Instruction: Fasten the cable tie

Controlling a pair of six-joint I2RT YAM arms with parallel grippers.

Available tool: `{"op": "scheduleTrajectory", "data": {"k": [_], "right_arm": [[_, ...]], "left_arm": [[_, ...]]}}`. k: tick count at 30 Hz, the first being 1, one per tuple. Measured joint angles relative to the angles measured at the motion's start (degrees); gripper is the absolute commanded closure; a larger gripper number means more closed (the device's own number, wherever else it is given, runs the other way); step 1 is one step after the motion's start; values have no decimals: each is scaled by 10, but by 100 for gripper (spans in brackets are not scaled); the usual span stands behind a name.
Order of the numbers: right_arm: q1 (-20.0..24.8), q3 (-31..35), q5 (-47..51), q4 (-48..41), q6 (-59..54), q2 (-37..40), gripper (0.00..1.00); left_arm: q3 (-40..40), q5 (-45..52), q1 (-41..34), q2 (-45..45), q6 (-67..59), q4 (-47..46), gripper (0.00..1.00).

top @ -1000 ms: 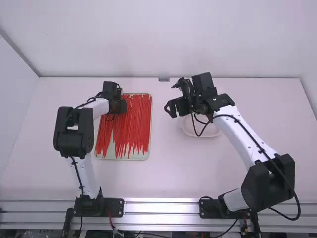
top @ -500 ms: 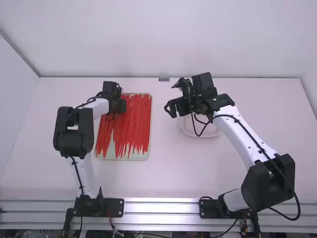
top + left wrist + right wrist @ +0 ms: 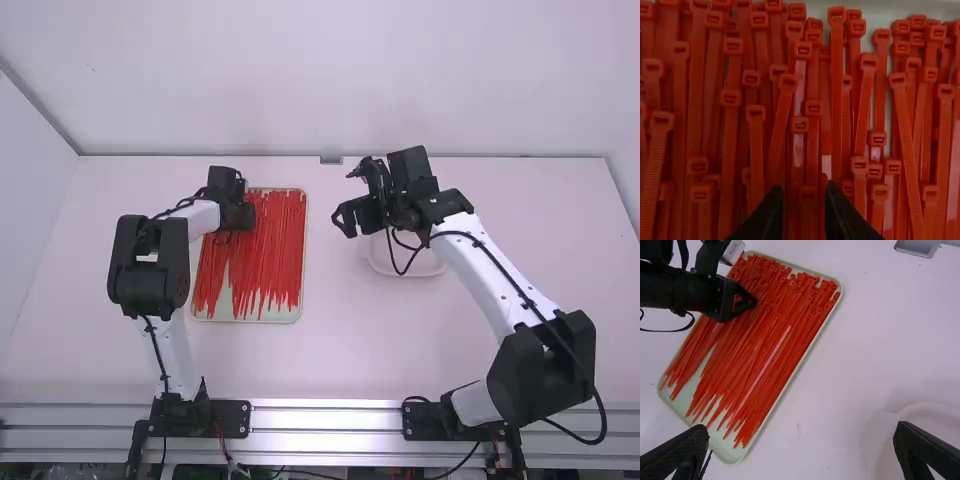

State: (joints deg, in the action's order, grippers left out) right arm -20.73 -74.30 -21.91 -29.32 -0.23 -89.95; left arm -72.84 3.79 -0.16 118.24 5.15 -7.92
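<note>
Many red cable ties (image 3: 255,250) lie in a heap on a pale tray (image 3: 298,312) left of the table's middle. My left gripper (image 3: 243,213) is down at the tray's far left corner, its tips on the pile. Seen from the left wrist, the gripper (image 3: 802,200) stands narrowly open with a few tie straps (image 3: 805,125) between its tips, none clamped. The right wrist view has the same gripper (image 3: 747,301) resting on the ties (image 3: 760,350). My right gripper (image 3: 355,200) hangs wide open above the table, right of the tray, holding nothing (image 3: 802,455).
A white shallow dish (image 3: 405,262) sits just right of the right gripper, its rim (image 3: 920,412) near the gripper's finger. A small grey block (image 3: 331,156) stands at the table's far edge. Bare table lies between tray and dish.
</note>
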Motion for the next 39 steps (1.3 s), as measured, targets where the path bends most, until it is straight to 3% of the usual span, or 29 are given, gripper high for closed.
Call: {"op": "scheduleTrajectory", "data": {"k": [21, 31, 39], "right_arm": [[0, 0, 0, 0, 0, 0, 1], [0, 0, 0, -9, 0, 0, 1], [0, 0, 0, -9, 0, 0, 1]], "left_arm": [[0, 0, 0, 3, 1, 1, 97], [-9, 0, -7, 12, 5, -13, 98], [-87, -18, -12, 17, 9, -102, 98]]}}
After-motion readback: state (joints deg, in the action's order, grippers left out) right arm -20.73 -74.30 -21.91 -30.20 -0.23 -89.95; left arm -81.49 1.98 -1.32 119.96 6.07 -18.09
